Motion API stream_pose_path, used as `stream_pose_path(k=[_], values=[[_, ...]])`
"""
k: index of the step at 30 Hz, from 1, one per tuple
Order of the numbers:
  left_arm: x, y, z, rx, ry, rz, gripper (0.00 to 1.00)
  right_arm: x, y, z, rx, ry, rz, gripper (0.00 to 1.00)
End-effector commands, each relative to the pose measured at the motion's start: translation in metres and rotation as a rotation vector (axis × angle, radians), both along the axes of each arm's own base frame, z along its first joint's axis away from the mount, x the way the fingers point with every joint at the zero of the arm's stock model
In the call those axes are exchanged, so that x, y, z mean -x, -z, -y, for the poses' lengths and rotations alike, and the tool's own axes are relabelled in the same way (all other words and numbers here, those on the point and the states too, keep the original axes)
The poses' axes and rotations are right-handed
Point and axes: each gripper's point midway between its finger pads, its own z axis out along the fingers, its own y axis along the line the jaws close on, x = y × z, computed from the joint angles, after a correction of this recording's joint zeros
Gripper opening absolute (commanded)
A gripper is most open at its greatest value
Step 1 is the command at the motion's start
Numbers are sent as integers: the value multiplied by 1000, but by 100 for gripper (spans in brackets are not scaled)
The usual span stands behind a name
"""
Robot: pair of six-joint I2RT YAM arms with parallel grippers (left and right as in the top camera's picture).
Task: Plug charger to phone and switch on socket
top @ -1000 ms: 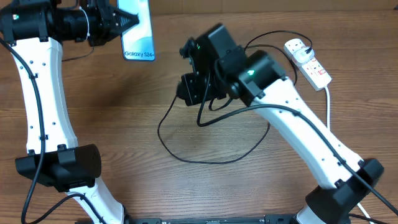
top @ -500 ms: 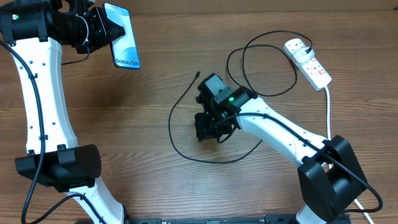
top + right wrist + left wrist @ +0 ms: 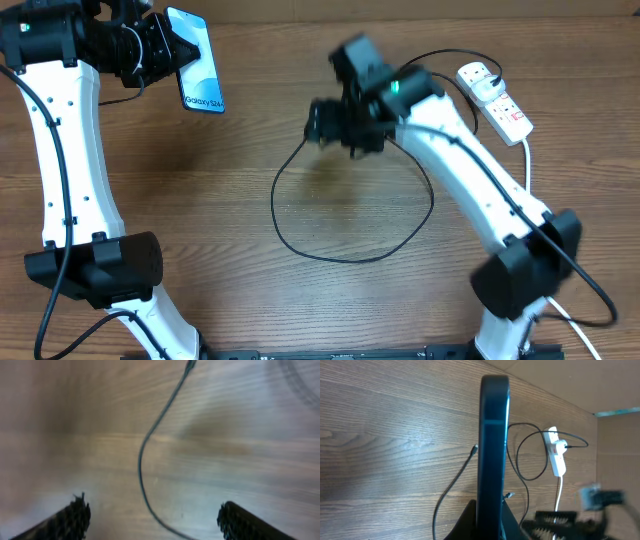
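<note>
Two arms here, both built of smooth white shells joined by chunky black joints. The left arm (image 3: 70, 150) shows a row of small dark screws down its white link, with a thin black cable running alongside. The right arm (image 3: 470, 170) carries a green light glowing on the black housing just behind its claw (image 3: 335, 125), and the claw's fingers (image 3: 75, 515) are black, ridged pads.
</note>
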Motion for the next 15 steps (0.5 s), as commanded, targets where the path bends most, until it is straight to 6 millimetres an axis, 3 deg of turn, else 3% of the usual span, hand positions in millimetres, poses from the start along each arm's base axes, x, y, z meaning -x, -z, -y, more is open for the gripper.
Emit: stream_pose_path(k=[1, 7, 8, 11, 15], values=[[0, -6, 3, -1, 24, 27, 4, -42, 2, 10, 100, 60, 28, 85], [4, -4, 4, 1, 24, 8, 4, -97, 15, -11, 34, 91, 122, 100], [4, -4, 4, 1, 24, 8, 4, -103, 18, -16, 21, 115, 126, 98], [5, -3, 4, 2, 24, 4, 4, -111, 43, -18, 36, 256, 94, 78], [7, -2, 4, 3, 24, -6, 4, -113, 81, -19, 100, 383, 58, 69]])
